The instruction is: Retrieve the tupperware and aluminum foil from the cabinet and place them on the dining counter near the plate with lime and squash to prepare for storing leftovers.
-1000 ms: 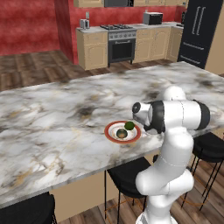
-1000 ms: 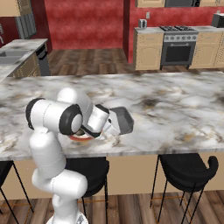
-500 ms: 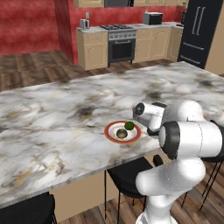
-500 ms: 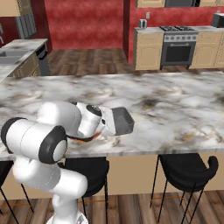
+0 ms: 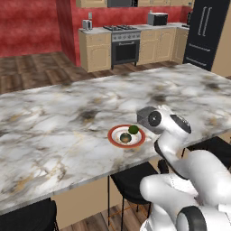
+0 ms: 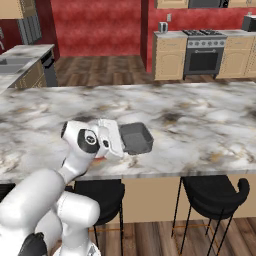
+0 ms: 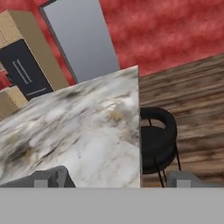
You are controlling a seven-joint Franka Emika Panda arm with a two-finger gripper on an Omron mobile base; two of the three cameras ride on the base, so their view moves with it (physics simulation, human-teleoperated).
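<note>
- The gripper [image 7: 116,181] has just let go: a second ago it was clenched on the tupperware [image 6: 136,138], and now its two fingertips [image 7: 48,177] stand wide apart in the hand view with nothing between them.
- The tupperware now sits flat and upright on the dining counter [image 6: 200,120], just beside the plate [image 5: 127,136], on the side away from the sink end of the kitchen.
- Whether the tub's near wall is touching the hand or just clear of it is hard to tell in the right base view. The white hand lies right against that edge.
- From the left base view a grey corner past the plate, behind the wrist, is probably the same tub, though the arm hides most of it.
- The plate has stayed put, with the lime [image 5: 133,129] at its far rim and the squash [image 5: 125,137] nearer the middle.
- The arm has folded lower and swung across in front of the plate, so the hand camera looks past the counter's end towards a black stool [image 7: 157,140].
- Judgement: the tupperware half of the task looks done. The aluminum foil remains to be fetched from the cabinet and set near the plate as well.
- The next move calls for drawing the hand straight back without nudging the tub into the plate.
</note>
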